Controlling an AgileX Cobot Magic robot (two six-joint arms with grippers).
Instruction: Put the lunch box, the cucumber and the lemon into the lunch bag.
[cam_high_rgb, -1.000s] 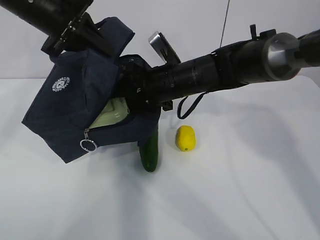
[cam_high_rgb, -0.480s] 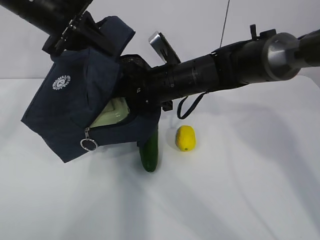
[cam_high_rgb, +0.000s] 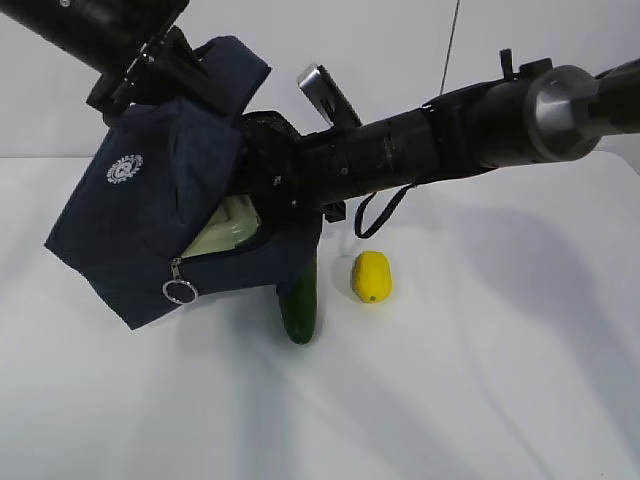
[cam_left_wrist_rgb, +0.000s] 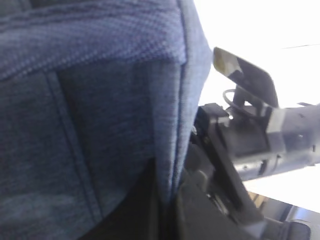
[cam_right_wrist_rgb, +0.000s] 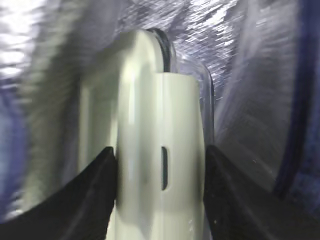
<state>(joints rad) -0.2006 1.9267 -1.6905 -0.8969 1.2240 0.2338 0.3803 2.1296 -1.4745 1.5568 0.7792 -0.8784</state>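
Note:
The navy lunch bag (cam_high_rgb: 150, 220) hangs tilted above the table, its opening facing right. My left gripper (cam_high_rgb: 150, 65) is shut on the bag's top edge; the left wrist view (cam_left_wrist_rgb: 167, 200) shows the fabric (cam_left_wrist_rgb: 90, 100) pinched between dark jaws. My right gripper (cam_right_wrist_rgb: 161, 170) is inside the bag, shut on the end of the pale green-lidded lunch box (cam_right_wrist_rgb: 150, 100). Part of the lunch box (cam_high_rgb: 226, 230) shows through the opening. The cucumber (cam_high_rgb: 300, 305) lies on the table under the bag's corner. The lemon (cam_high_rgb: 371, 276) sits just right of it.
The right arm (cam_high_rgb: 450, 130) stretches across from the upper right into the bag. The silver ring pull (cam_high_rgb: 178, 291) dangles at the bag's lower front. The bag's silver lining (cam_right_wrist_rgb: 200, 25) surrounds the lunch box. The white table (cam_high_rgb: 480, 380) lies below.
The bag and its ring pull have shifted very slightly. Both grips are unchanged, and the cucumber and lemon have not moved.

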